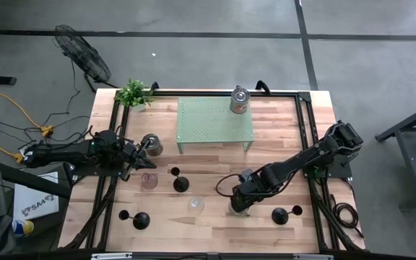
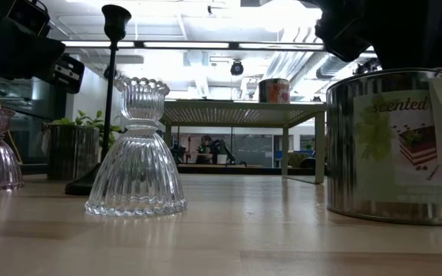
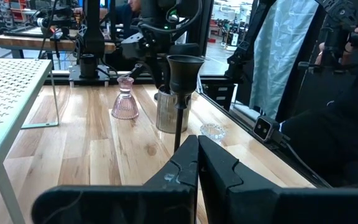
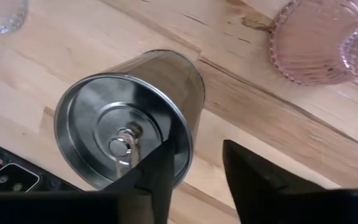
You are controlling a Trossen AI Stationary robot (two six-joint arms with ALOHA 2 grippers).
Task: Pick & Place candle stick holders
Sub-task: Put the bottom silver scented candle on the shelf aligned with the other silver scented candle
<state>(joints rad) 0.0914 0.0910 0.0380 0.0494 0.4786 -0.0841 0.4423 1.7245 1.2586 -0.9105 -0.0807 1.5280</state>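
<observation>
The right tool [image 1: 238, 206] is seen low over the counter [image 1: 215, 231], its two fingers [image 4: 157, 177] parted across the rim of an open silver tin [image 4: 129, 115], one finger inside and one outside; no firm grip can be made out. The left tool [image 3: 197, 163] is closed on nothing at the counter's left side. Three black candle stick holders are found on the counter: one [image 1: 292, 213] just beside the right tool, one [image 1: 179, 182] near the middle, and one [image 1: 139, 219] at front left, well apart from both tools.
</observation>
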